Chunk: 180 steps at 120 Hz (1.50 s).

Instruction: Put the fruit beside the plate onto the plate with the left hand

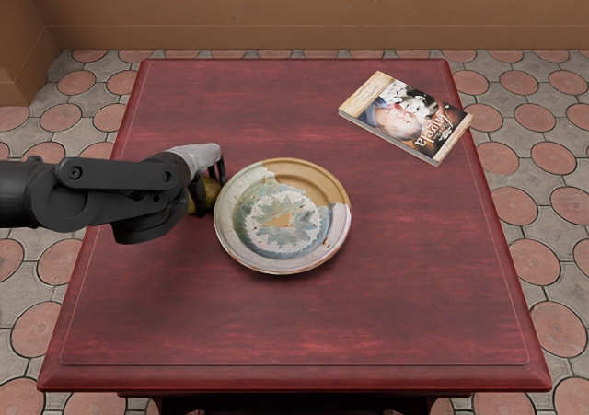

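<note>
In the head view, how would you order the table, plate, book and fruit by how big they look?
Table, plate, book, then fruit. The fruit is mostly hidden under the left hand, so only a yellow sliver shows; its true size is unsure.

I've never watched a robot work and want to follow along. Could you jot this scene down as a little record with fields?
table: dark red wood
plate: patterned, near the table's middle
fruit: yellowish, mostly hidden by the hand, just off the plate's left rim
left hand: down over the fruit, arm coming in from the left; grip unclear
right arm: out of view
book: lying flat near the table's far right corner
task state: fruit not yet on the plate
</note>
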Available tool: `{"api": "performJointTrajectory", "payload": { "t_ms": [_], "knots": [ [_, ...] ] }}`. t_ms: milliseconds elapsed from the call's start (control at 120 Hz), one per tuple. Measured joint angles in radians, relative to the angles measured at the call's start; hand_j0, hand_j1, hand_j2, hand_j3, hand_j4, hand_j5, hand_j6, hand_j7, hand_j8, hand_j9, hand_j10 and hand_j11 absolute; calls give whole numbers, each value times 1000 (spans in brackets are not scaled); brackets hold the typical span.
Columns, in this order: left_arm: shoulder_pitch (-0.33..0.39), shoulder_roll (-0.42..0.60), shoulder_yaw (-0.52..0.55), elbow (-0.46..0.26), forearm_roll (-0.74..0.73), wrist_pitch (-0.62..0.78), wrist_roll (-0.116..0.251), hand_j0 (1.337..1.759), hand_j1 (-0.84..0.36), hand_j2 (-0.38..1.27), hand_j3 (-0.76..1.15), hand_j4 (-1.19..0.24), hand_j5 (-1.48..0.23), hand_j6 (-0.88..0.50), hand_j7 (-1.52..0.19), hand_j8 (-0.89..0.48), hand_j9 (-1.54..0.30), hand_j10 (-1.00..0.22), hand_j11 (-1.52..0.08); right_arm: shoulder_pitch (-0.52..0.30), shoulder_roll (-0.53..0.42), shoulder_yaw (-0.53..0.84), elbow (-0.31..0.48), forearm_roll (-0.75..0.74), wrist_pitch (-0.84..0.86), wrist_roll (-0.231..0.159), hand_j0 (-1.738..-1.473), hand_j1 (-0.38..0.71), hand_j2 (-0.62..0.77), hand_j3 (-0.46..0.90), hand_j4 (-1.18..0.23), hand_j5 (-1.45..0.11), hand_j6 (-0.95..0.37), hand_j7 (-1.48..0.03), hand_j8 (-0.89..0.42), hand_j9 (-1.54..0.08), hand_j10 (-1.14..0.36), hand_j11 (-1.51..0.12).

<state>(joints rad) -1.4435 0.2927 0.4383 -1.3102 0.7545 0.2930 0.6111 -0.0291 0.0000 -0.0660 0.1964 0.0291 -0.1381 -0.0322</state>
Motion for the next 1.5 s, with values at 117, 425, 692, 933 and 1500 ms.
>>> {"api": "performJointTrajectory", "payload": {
  "t_ms": [117, 425, 692, 933, 1500],
  "knots": [
    [-5, 3, 0, 4, -5, -6, -1, 1653, -295, 484, 0, -699, -954, -484, -959, -538, -957, -701, -959, 0, 0, 0, 0, 0, 0, 0, -1658, -314, -6, 0, -30, -38, -30, -38, -30, -38, -29, -38],
    [-42, 19, -1, 23, -8, -28, -1, 1651, -283, 458, 0, -686, -994, -476, -979, -533, -978, -702, -983, 0, 0, 0, 0, 0, 0, 0, -1658, -314, -6, 0, -30, -38, -30, -38, -30, -38, -29, -38],
    [-119, 47, -3, 0, -15, -131, 0, 1652, -229, 389, 0, -697, -985, -504, -985, -551, -972, -705, -975, 0, 0, 0, 0, 0, 0, 0, -1658, -314, -6, 0, -30, -38, -30, -38, -30, -38, -29, -38],
    [-187, 57, -4, -66, -14, -185, 0, 1652, -183, 332, 0, -702, -974, -531, -977, -575, -965, -707, -965, 0, 0, 0, 0, 0, 0, 0, -1658, -314, -6, 0, -30, -38, -30, -38, -30, -38, -29, -38],
    [-311, -80, 17, -133, -90, -210, 0, 1654, -209, 396, 0, -703, -968, -530, -970, -579, -957, -709, -957, 0, 0, 0, 0, 0, 0, 0, -1658, -314, -6, 0, -30, -38, -30, -38, -30, -38, -29, -38]
  ]
}}
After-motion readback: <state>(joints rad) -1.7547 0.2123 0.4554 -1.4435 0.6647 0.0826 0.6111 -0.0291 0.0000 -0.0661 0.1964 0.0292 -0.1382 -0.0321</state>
